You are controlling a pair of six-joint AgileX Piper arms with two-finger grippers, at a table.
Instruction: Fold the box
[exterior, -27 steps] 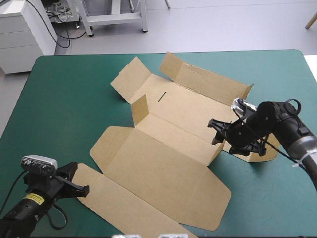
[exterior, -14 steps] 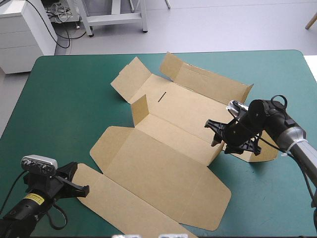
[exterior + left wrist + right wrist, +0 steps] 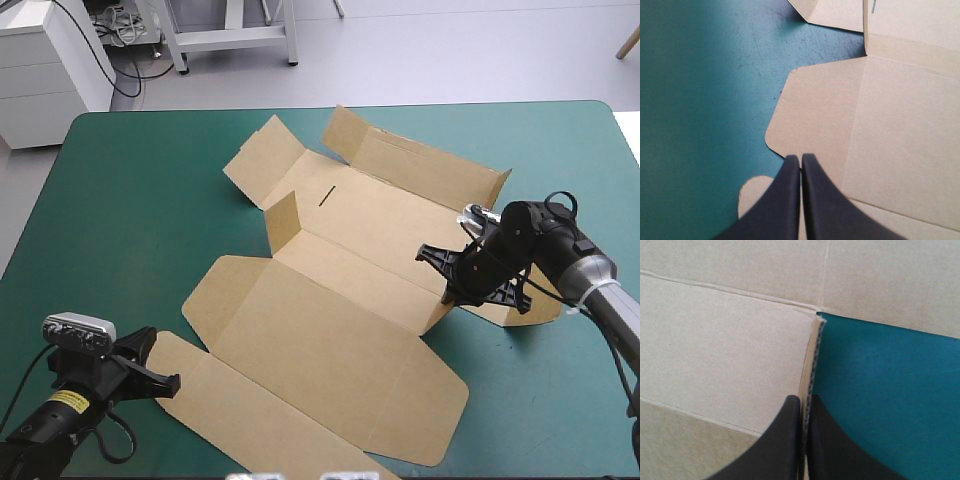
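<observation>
**At the box's right side: right gripper pinching a raised flap, left gripper idle at the near-left corner**

Right gripper (image 3: 804,402) (image 3: 446,280): black fingers all but closed, with the corrugated edge of a side flap (image 3: 811,355) clamped between them. That flap stands upright, with brown board on one side of it and teal-green cover on the other. The arm comes in from the table's right and hangs low over the sheet's right edge.

Left gripper (image 3: 800,157) (image 3: 165,381): fingers pressed together in one point, nothing between them. The tips sit above the rounded near-left flap (image 3: 810,115) of the board; cannot tell whether they touch it.

Box (image 3: 330,330) (image 3: 900,125) (image 3: 725,345): a cut brown sheet, mostly flat, lying diagonally across the middle of the table.
- Far long wall (image 3: 430,165) is raised.
- Far-left flap (image 3: 262,158) is tilted up.
- A small inner flap (image 3: 282,215) stands upright on the left of the base panel.
- The large lid panel (image 3: 300,310) and the near strip (image 3: 250,425) lie flat, reaching toward the table's near edge.
- A short dark slot (image 3: 326,195) marks the base panel.

Teal-green cover (image 3: 130,200) (image 3: 690,100) (image 3: 880,390) shows all round the sheet.
</observation>
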